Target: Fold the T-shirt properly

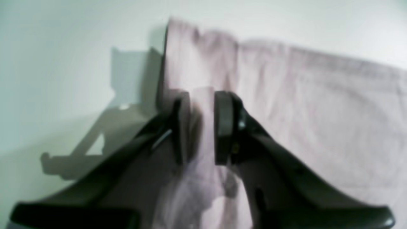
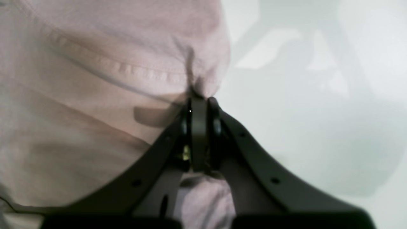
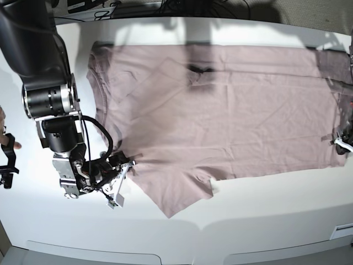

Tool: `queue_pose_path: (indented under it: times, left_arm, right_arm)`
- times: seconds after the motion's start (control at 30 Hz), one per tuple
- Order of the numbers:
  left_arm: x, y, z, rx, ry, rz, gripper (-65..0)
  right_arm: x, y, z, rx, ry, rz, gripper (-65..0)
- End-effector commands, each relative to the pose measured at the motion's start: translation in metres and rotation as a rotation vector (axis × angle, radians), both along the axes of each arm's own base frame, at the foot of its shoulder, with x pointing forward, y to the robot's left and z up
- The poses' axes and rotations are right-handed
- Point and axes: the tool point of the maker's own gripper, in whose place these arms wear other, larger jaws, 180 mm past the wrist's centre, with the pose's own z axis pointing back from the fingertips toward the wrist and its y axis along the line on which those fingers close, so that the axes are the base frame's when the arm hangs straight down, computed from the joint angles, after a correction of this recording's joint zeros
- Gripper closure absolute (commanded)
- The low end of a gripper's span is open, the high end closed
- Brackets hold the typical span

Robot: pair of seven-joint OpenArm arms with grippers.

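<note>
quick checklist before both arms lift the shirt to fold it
1. Right gripper shut on the T-shirt: ok, jaws pinched on a puckered edge by the hem stitching.
2. Left gripper clamped: not ok, cloth runs between the jaws but a gap shows.
3. Shirt spread flat on the table: mostly ok, with a fold near the top middle.
4. Left gripper in the base view: cannot tell, it sits at the frame's right edge.
5. Near sleeve flat: ok, it points toward the front edge.

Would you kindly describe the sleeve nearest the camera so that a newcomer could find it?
Start at the white table and the pink T-shirt spread across it. Along its near edge, one short sleeve juts toward the camera; unlike the straight hem around it, it ends in a pointed flap.
</note>
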Motion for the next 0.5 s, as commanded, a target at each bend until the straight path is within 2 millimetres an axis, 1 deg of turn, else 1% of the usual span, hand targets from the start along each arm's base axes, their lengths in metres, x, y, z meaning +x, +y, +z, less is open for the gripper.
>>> queue_pose_path:
  times: [0.0, 0.13, 0.23, 0.37, 0.47]
  left_arm:
    - [0.015, 0.014, 0.028, 0.021, -0.075, 0.009, -12.4]
    - [0.015, 0.014, 0.028, 0.023, -0.081, 0.009, -12.4]
    - [0.018, 0.016, 0.034, 0.061, -0.116, -0.003, -12.6]
    - [0.025, 0.021, 0.048, 0.106, -0.205, 0.003, -16.8]
    - [0.025, 0.016, 0.043, 0.096, -0.204, 0.003, -17.2]
  right_arm:
    - [0.018, 0.000, 0.020, 0.005, -0.051, 0.005, 0.0]
    - [0.018, 0.000, 0.020, 0.006, -0.051, 0.005, 0.0]
    - [0.018, 0.000, 0.020, 0.005, -0.050, 0.006, 0.0]
    - [0.018, 0.000, 0.020, 0.005, -0.049, 0.006, 0.0]
    - [0.016, -0.001, 0.019, 0.000, -0.039, 0.007, 0.0]
